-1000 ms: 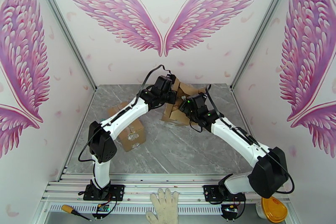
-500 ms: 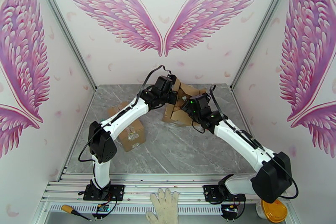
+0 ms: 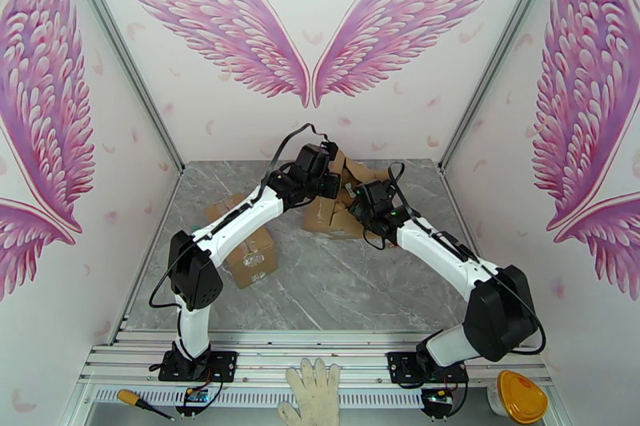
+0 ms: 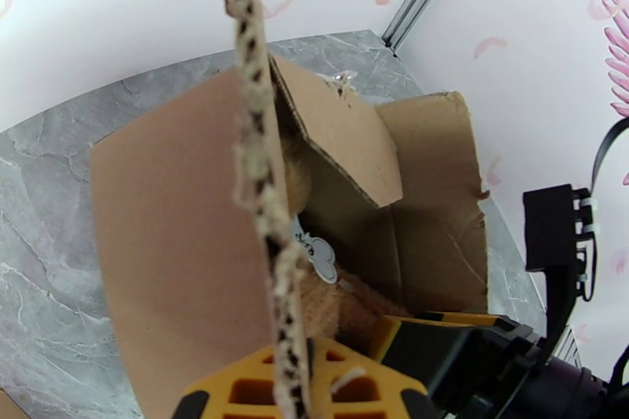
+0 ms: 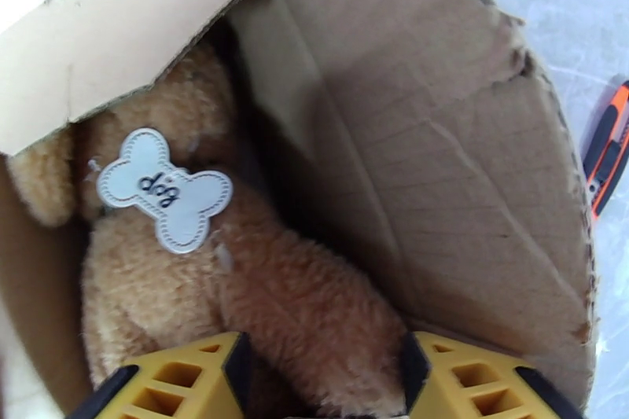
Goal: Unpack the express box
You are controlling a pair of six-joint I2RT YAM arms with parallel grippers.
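With the left end effector (image 4: 303,393), pinches the ragged edge of a flap of the express box (image 4: 173,255), shut tight on the cardboard. With the right end effector (image 5: 324,369), reaches inside, yellow fingers (image 5: 181,381) apart on either side of a tan plush dog (image 5: 259,287). On the dog's chest, a bone-shaped tag (image 5: 165,189) reading "dog". At the rear middle of the grey tabletop (image 3: 352,284), the box, flaps up. Just beside it, an orange-and-black knife (image 5: 605,145). Nearer and to the left, a second carton (image 3: 252,252).
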